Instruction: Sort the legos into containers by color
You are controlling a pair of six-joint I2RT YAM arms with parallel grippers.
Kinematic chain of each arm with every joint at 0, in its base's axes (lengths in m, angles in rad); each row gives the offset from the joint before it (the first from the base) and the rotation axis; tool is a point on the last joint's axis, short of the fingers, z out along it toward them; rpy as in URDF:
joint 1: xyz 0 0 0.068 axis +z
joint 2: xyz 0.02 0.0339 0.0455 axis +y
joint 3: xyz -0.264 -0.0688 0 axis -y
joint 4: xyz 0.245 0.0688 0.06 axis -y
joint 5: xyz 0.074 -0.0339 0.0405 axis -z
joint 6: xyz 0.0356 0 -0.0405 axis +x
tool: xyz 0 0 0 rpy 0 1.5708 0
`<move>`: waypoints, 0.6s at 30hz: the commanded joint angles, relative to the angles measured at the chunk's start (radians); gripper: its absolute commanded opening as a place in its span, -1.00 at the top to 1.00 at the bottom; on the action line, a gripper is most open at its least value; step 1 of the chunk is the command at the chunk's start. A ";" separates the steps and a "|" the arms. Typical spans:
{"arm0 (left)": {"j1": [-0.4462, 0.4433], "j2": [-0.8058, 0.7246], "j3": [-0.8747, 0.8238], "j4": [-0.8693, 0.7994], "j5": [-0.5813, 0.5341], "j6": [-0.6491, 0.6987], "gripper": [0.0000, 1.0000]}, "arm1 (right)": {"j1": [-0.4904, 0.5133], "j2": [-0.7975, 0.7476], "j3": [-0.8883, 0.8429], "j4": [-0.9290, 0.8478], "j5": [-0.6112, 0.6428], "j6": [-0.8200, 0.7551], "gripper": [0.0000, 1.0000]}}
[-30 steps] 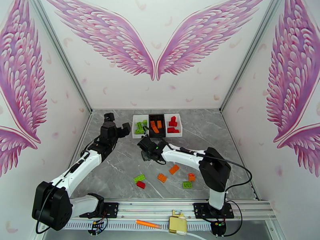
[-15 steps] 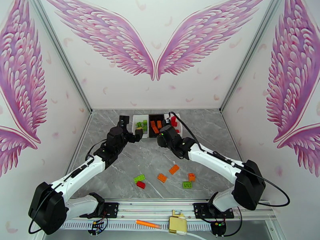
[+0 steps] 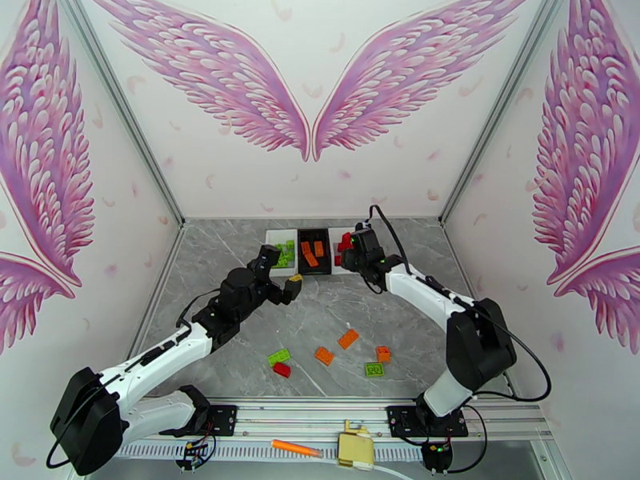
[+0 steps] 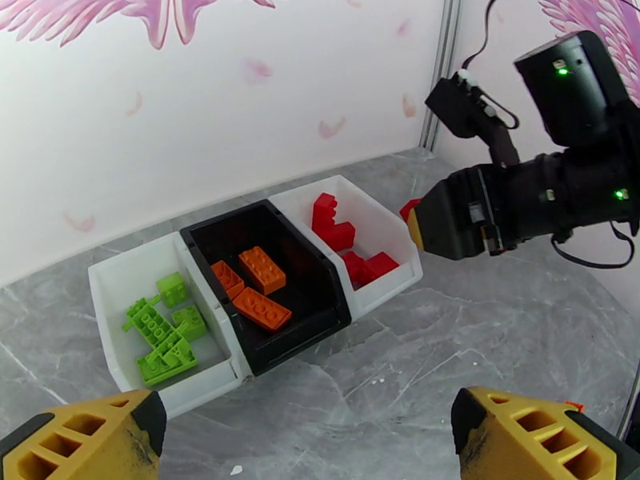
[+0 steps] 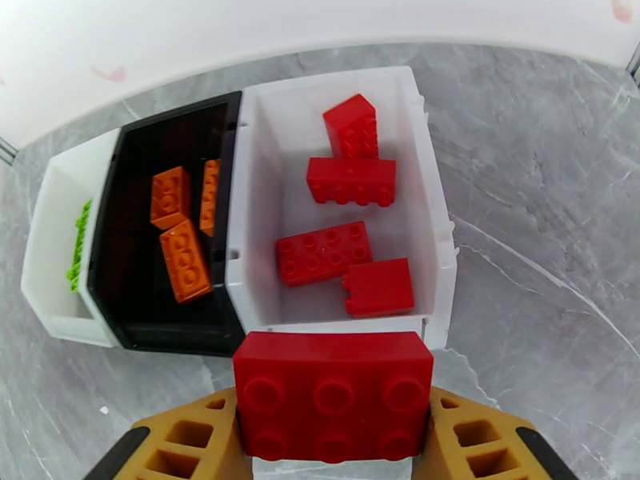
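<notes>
Backdrop: white walls [image 3: 320, 194] painted with pink wings rise behind the black bin [image 3: 314, 270].
Surface: a grey marbled table [image 3: 336, 306] carries the black bin, which sits at the far side in the middle of a row of three.
Left gripper [image 3: 278, 272]: hangs near and to the left of the black bin, jaws spread wide with nothing between them; its yellow fingertips [image 4: 80, 434] frame the bottom of the left wrist view.
Left white bin [image 4: 102, 302]: touches the black bin's left side and holds a heap of green bricks [image 4: 164, 338].
Black bin contents: three orange bricks [image 4: 262, 270] lie flat inside.
Right white bin [image 5: 438, 234]: touches the black bin's right side and holds four red bricks [image 5: 324, 254].
Right gripper [image 3: 348, 243]: sits to the right of the black bin at the right white bin's edge, jaws clamped on a red six-stud brick [image 5: 332, 394], studs facing the wrist camera.
Loose bricks: well to the near side of the black bin, from left to right, lie a green one [image 3: 279, 357] touching a red one [image 3: 282, 370], two orange ones [image 3: 324, 355] [image 3: 348, 338], another green [image 3: 374, 369] and another orange [image 3: 383, 354].
Orange stick [image 3: 296, 449]: lies on the rail, nearer than the loose bricks.
</notes>
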 commanded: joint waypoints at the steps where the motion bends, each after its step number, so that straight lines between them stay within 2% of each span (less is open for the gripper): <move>1: -0.007 -0.025 -0.020 0.019 0.021 0.025 -0.98 | -0.020 0.067 0.080 0.036 -0.047 -0.019 0.21; 6: -0.011 -0.030 -0.024 0.016 0.084 0.074 -0.98 | -0.039 0.185 0.171 0.052 -0.076 -0.036 0.20; 13: -0.018 -0.030 -0.021 0.015 0.109 0.095 -0.98 | -0.046 0.281 0.279 0.035 -0.067 -0.072 0.10; 15: -0.018 -0.030 -0.019 0.001 0.121 0.110 -0.98 | -0.046 0.268 0.289 0.020 -0.070 -0.082 -0.05; 18: -0.020 -0.031 -0.010 -0.053 0.165 0.173 -0.98 | -0.044 0.207 0.237 0.037 -0.088 -0.097 -0.39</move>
